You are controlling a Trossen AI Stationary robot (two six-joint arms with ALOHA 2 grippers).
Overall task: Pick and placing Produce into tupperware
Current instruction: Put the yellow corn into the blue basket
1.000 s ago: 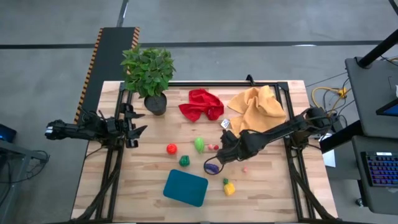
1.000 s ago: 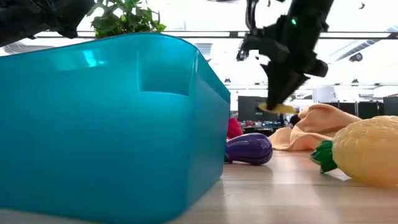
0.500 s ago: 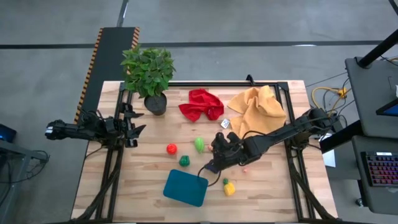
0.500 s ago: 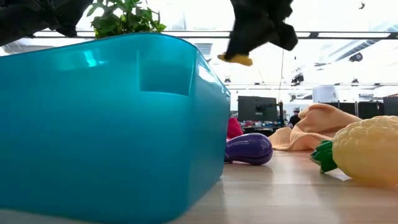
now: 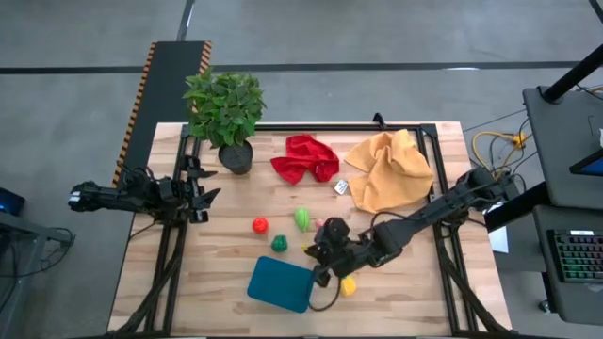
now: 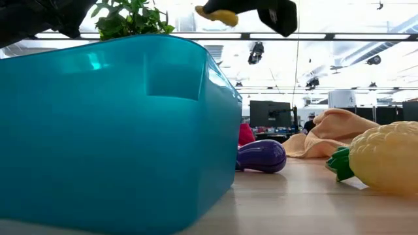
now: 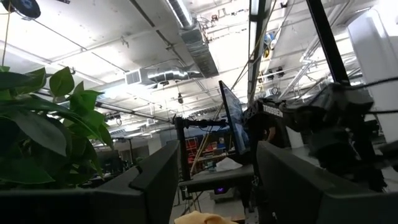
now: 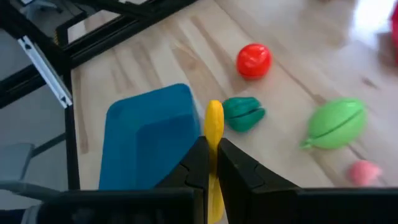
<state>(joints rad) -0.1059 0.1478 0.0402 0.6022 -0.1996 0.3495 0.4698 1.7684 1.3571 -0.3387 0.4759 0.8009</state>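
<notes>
Since a second ago, right hand (image 8: 211, 163) has carried a yellow piece (image 8: 214, 127) to the tub's (image 8: 149, 143) edge, pinched tight. Probably light, stiff and slippery: gripped mid-length. Left hand (image 5: 203, 191) waits, fingers apart.

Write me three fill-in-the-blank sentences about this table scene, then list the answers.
1. The right gripper is shut on a thin ____ toy piece.
2. The tupperware is ____ in colour.
3. The dark green piece lies between the tupperware and the round ____ piece.

Answers: yellow; teal-blue; red
</notes>
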